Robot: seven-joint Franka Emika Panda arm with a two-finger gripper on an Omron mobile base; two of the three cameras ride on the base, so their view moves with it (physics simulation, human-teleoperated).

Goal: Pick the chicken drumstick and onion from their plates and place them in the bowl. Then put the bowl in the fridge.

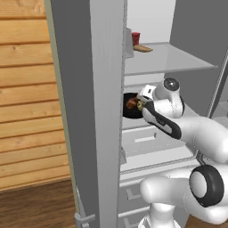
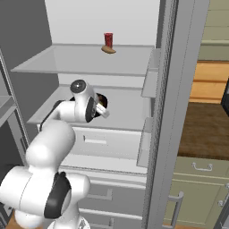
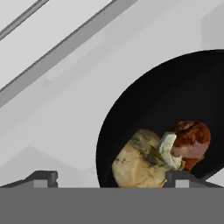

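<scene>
Already the bowl is set on a glass shelf inside the fridge, with the chicken drumstick and the onion lying touching in it. Little is judged left beyond withdrawal of the arm. The jaws are seen spread wide, nothing pinched; the bowl's near rim lies between them, its contents just ahead.
</scene>
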